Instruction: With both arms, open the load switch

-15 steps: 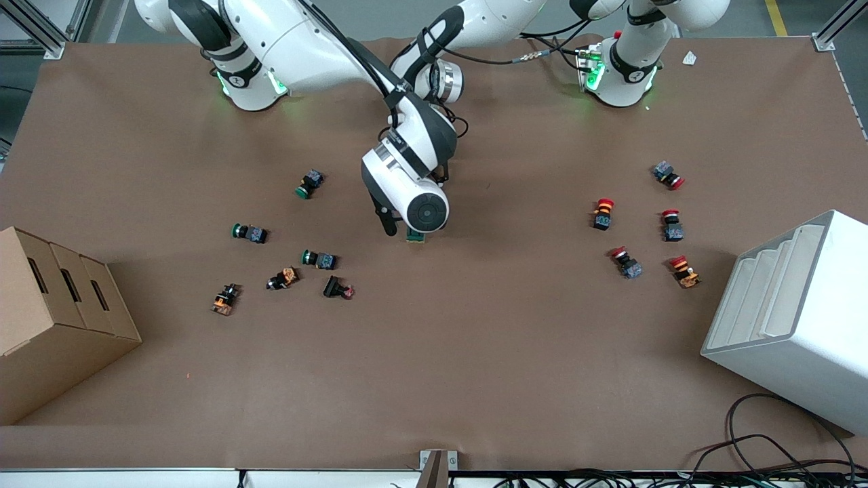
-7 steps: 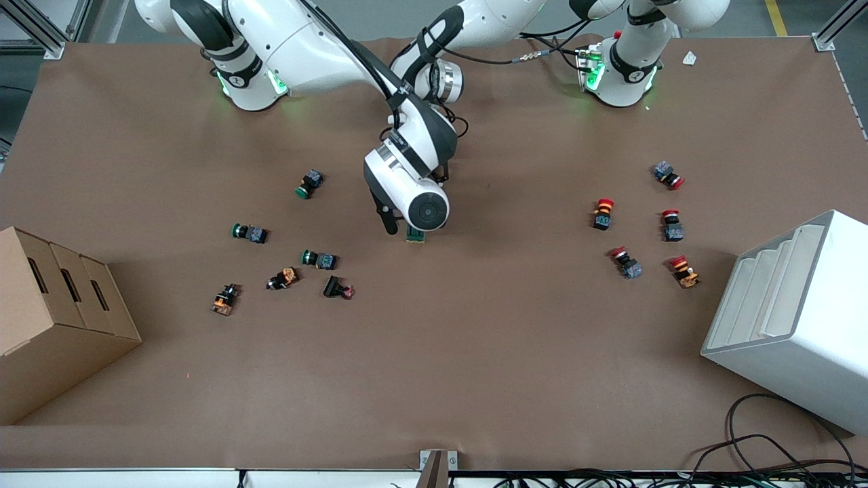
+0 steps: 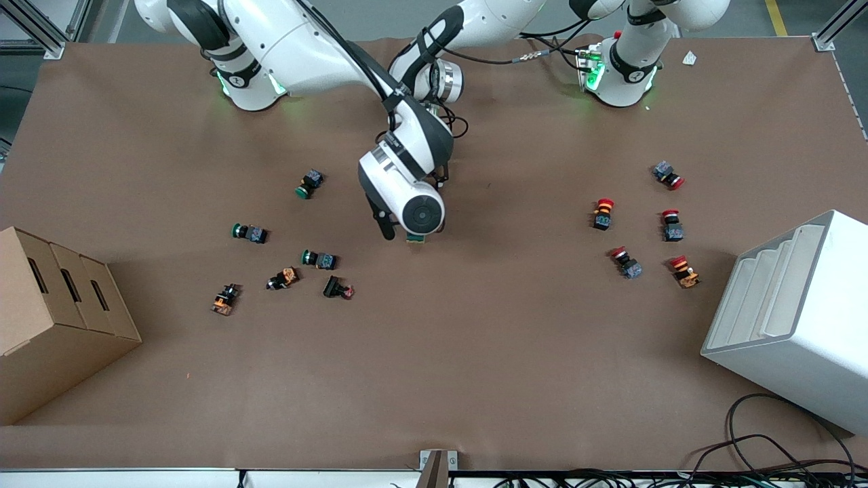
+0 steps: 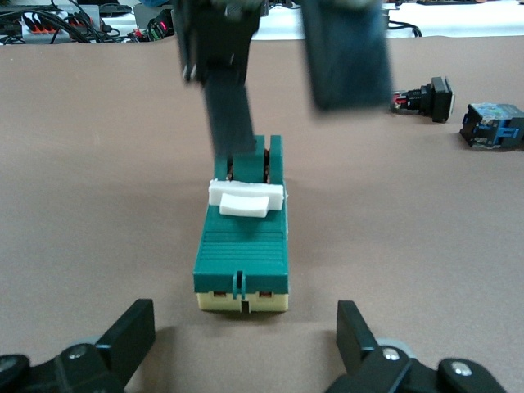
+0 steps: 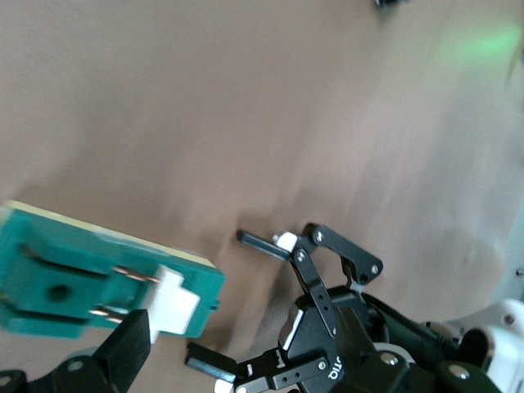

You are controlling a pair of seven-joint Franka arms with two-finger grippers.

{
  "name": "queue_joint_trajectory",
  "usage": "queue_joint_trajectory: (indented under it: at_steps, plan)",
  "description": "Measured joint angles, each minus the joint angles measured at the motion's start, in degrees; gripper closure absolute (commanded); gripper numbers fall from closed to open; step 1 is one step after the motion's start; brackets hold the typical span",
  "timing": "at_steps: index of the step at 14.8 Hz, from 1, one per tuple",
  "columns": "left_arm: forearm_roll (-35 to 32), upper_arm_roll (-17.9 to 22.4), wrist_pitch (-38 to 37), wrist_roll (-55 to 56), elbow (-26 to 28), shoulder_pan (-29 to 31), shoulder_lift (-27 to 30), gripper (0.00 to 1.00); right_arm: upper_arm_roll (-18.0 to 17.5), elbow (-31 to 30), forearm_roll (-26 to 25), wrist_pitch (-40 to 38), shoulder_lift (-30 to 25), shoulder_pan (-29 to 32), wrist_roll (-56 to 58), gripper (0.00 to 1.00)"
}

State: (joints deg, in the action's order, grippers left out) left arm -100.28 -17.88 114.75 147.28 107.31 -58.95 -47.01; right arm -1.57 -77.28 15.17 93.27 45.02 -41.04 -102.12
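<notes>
The load switch (image 4: 242, 250) lay flat on the brown table (image 3: 475, 339) near its middle, a dark-green block with a cream base end and a white lever (image 4: 246, 199) across its top. In the left wrist view it sat between the left gripper (image 4: 246, 344) fingers (image 4: 131, 336), which stood wide apart to either side of the cream end without touching it. The block's long axis ran straight away from that gripper, cream end toward it and the slotted green end toward the right gripper (image 4: 295, 82). The right gripper hung above the table near that slotted end, its fingers apart; the block lay off to one side of it, and neither finger (image 4: 229, 110) reached down to it. In the front view the right arm's wrist covered nearly all of the switch (image 3: 416, 238), leaving only one end showing under it. Green push buttons (image 3: 319, 259) lay toward the right arm's end of the table, red ones (image 3: 603, 212) toward the left arm's end.
</notes>
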Motion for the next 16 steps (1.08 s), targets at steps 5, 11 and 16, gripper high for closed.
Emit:
queue_joint_trajectory:
  at_steps: [5,11,16]
  plan:
    - [0.9,-0.3,0.0,-0.2,-0.1,0.0,0.2,0.01,1.5,1.9,-7.6,-4.9,-6.6,8.4,23.8,0.00]
    - [17.4,-0.7,0.4,-15.5,-2.5,0.7,7.0,0.01,1.8,1.8,-12.1,-8.1,-14.9,22.6,60.0,0.00]
    - [39.3,-0.6,0.7,-36.5,-7.3,5.2,17.3,0.01,1.9,1.7,-16.5,-10.3,-19.8,32.9,87.5,0.00]
